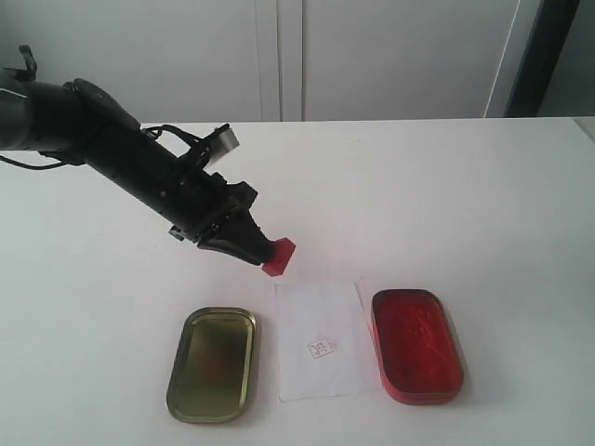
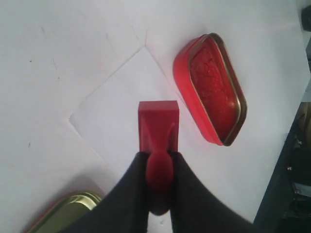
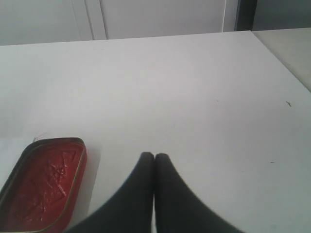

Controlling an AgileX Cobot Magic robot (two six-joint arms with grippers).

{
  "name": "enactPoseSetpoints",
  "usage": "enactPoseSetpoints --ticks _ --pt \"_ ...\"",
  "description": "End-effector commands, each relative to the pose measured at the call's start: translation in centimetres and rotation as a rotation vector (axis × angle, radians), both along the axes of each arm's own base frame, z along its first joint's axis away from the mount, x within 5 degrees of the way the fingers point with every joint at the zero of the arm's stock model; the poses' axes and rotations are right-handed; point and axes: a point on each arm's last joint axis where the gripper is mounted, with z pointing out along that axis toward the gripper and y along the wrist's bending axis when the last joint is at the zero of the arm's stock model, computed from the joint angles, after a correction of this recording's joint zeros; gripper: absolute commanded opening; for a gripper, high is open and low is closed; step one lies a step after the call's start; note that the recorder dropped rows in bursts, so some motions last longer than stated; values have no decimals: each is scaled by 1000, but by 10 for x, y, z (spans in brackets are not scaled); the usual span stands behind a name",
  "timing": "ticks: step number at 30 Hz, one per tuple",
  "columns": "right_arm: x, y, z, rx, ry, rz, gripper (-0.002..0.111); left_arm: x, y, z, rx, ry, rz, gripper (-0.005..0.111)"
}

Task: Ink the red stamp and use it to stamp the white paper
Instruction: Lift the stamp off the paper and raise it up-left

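Found the left claw [image 2: 159, 156] clamped on the narrow knobbed handle of the red stamp [image 2: 158, 120], one finger on each side, block end pointing outward past the tips. Saw the stamp held tilted above the desk [image 1: 446, 186], over the far edge of the white paper [image 1: 321, 316], apparently clear of the sheet; could not tell the gap for certain. Noted a small red print [image 1: 322, 348] already on the paper, near its middle. Placed the open red ink-pad tin [image 1: 416, 346] just beside the paper on the right, and a gold-lined lid [image 1: 212, 362] just beside it on the left. Spotted the right claw [image 3: 154, 158] with fingers pressed together, holding nothing, hanging over bare desk near that tin.

Judged the stamp light, rigid and smooth plastic: little squeeze needed, yet likely to twist in the grip if pressed down off-square. Reckoned the handle the right place to hold, leaving the face free for pad and sheet. Judged the paper thin, loose and prone to slide or lift with a sticky inked face; called for a straight press and a straight lift.
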Motion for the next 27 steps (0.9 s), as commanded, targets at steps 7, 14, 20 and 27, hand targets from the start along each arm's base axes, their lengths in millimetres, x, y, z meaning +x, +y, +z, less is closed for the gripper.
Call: enactPoseSetpoints --ticks 7,14,20,27 --pt "0 0 0 -5 -16 -4 0 4 21 -5 -33 36 70 0" --pt "0 0 0 -5 -16 -4 0 8 27 -13 -36 57 77 0" --pt "0 0 0 -5 -16 -4 0 12 25 -34 -38 111 104 0" --pt "0 0 0 -5 -16 -4 0 14 25 -43 -27 109 114 0"
